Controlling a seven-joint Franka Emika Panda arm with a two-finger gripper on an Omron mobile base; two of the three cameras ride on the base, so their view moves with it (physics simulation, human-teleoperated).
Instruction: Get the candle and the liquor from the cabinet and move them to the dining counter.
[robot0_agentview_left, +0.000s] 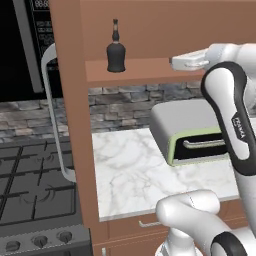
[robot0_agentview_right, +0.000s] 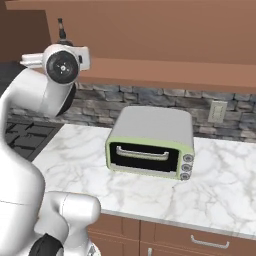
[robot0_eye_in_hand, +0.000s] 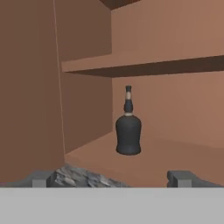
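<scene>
The liquor is a small black bottle standing upright on the lower wooden shelf of the open cabinet. In the hand view the liquor stands straight ahead, well beyond the fingertips. Its neck pokes up behind my wrist in the right base view. My gripper is open with its fingers wide apart and nothing between them. It is level with the shelf edge and to the right of the bottle. The candle and the dining counter are out of view.
A green-fronted toaster oven sits on the marble worktop under the shelf. A gas stove lies to the left, beyond the cabinet's open door with its long silver handle. A second shelf runs above the bottle.
</scene>
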